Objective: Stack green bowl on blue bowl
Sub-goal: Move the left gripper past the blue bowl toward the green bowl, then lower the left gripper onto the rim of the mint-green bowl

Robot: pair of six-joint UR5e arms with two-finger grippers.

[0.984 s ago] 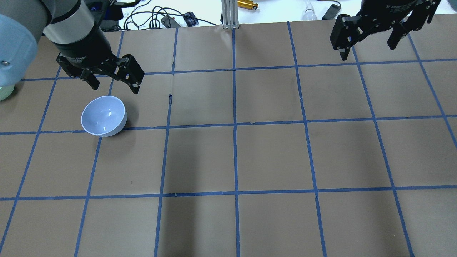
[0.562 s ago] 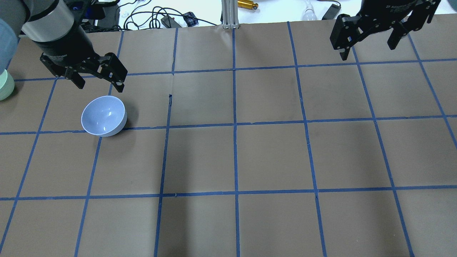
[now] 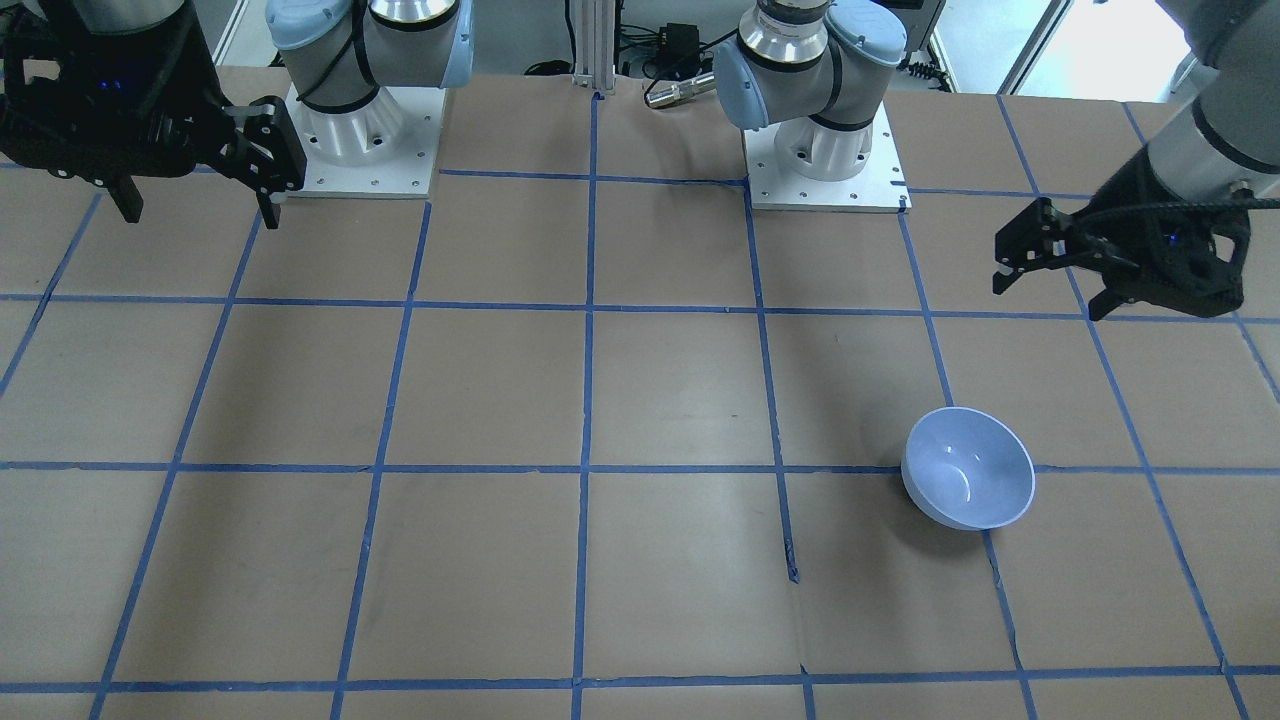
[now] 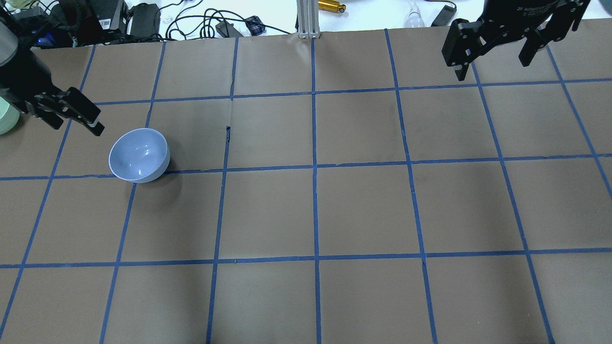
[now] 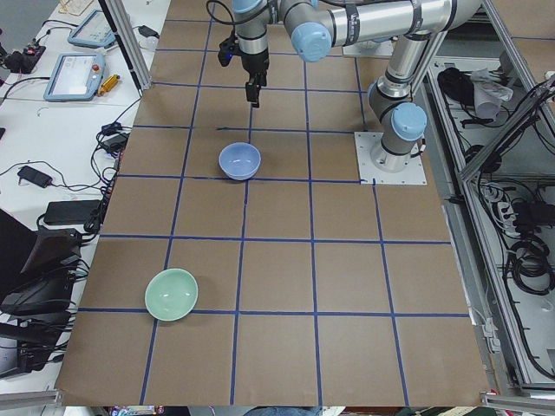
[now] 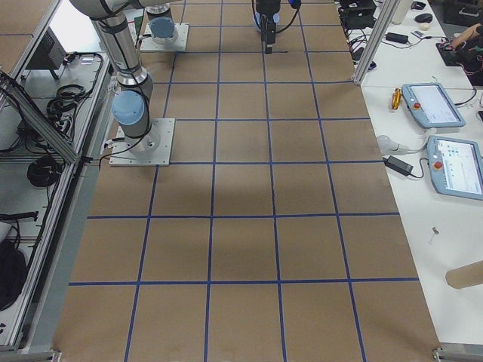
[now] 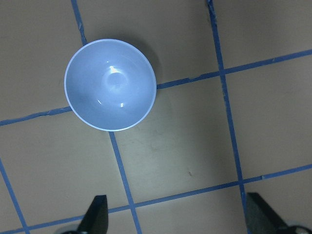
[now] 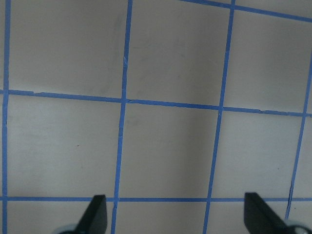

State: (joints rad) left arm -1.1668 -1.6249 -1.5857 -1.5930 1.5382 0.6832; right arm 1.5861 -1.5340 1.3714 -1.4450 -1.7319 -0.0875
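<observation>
Blue bowl [image 4: 138,155] sits upright on a tape line in the left part of the table [image 4: 363,210]. Green bowl [image 5: 171,295] sits upright farther left, near the table's left end, well apart from it. Left gripper [image 4: 76,128] hangs above the table near the blue bowl, fingers spread wide, empty; right gripper [image 4: 492,69] hangs high over the right side, likewise spread and empty.

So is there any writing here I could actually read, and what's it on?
"2F Adaptive": white lettering on the right gripper, barely legible; the line under it is too small to read.
Sticker on the black box: too small to read.
Tablet screens: too blurred to read.
Blue bowl and green bowl: no text.
</observation>
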